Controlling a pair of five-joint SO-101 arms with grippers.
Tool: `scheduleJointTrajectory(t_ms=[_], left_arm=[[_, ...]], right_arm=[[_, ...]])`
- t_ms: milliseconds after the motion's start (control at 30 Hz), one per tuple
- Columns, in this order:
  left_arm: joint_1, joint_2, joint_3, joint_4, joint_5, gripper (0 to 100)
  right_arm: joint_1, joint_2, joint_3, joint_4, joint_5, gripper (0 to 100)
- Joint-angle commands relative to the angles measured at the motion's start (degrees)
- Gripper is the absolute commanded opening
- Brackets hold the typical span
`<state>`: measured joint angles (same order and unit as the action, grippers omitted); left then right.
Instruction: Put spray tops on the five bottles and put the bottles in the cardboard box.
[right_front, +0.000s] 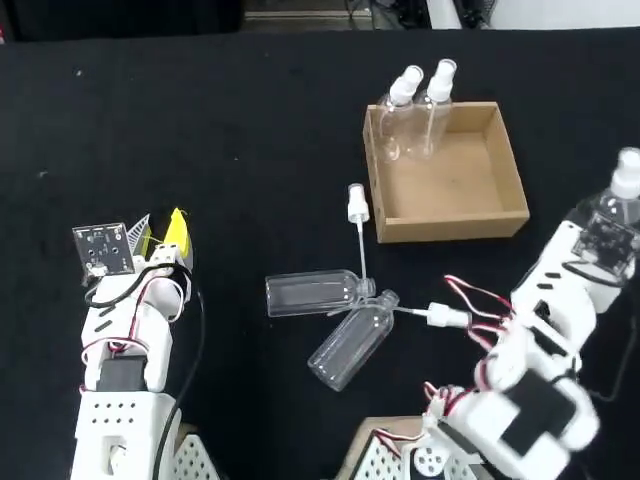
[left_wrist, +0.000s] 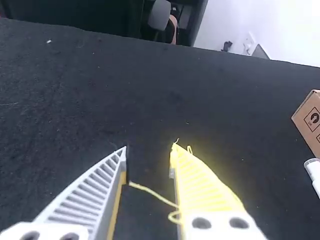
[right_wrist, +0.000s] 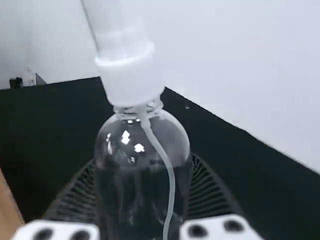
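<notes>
Left gripper (left_wrist: 149, 148): I read the white and yellow fingers as spread, with black cloth showing in the gap and only a thin yellow strand between them. It sits low at the near-left of the black cloth-covered table (right_front: 200, 120). A broad stretch of cloth lies between it and the bottles at centre.

Right gripper (right_wrist: 142, 210): it is pinching a clear plastic bottle (right_wrist: 142, 165) round the body and holding it upright. A white spray top (right_wrist: 125, 60) is seated on the neck and its dip tube hangs inside. In the high view this bottle is at the far right, to the right of the open brown cardboard box (right_front: 455, 228) and apart from it.

Box: it stands well short of the table's far edge. One capped bottle (right_front: 398, 125) and a second capped bottle (right_front: 432, 115) lean side by side in its far-left corner.

Centre of table: an uncapped bottle (right_front: 312, 293) and a second uncapped bottle (right_front: 350, 347) lie on their sides with their necks close together. A loose spray top (right_front: 356, 205) lies near the box's left wall, its tube running down toward those necks. A second loose spray top (right_front: 447, 317) lies just beside the right arm's red and white wires (right_front: 480, 310).

Room: a white wall (left_wrist: 260, 25) stands beyond the far table edge.
</notes>
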<state>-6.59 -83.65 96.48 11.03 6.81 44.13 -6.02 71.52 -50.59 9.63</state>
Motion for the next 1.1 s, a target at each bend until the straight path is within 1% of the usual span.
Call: scheduleJointTrajectory(t_ms=[0,267,733,900,967,1067], left_arm=[[-0.04,-0.18,1.36,0.0,0.44,14],[-0.04,-0.18,1.36,-0.18,0.44,14],[-0.04,-0.18,1.36,-0.18,0.44,14],[-0.04,-0.18,1.36,-0.18,0.44,14],[-0.04,-0.18,1.36,-0.18,0.44,14],[-0.04,-0.18,1.36,-0.18,0.35,14]], right_arm=[[3.69,6.37,-5.32,-8.18,-6.24,1.1],[7.03,22.46,-15.43,-12.84,-6.51,1.1],[6.68,40.75,-17.01,-38.07,-6.51,1.2],[6.59,44.35,-17.01,-41.05,-6.51,1.5],[6.59,45.23,-17.01,-40.97,-6.51,4.7],[6.51,46.11,-16.92,-41.05,-6.51,13.1]])
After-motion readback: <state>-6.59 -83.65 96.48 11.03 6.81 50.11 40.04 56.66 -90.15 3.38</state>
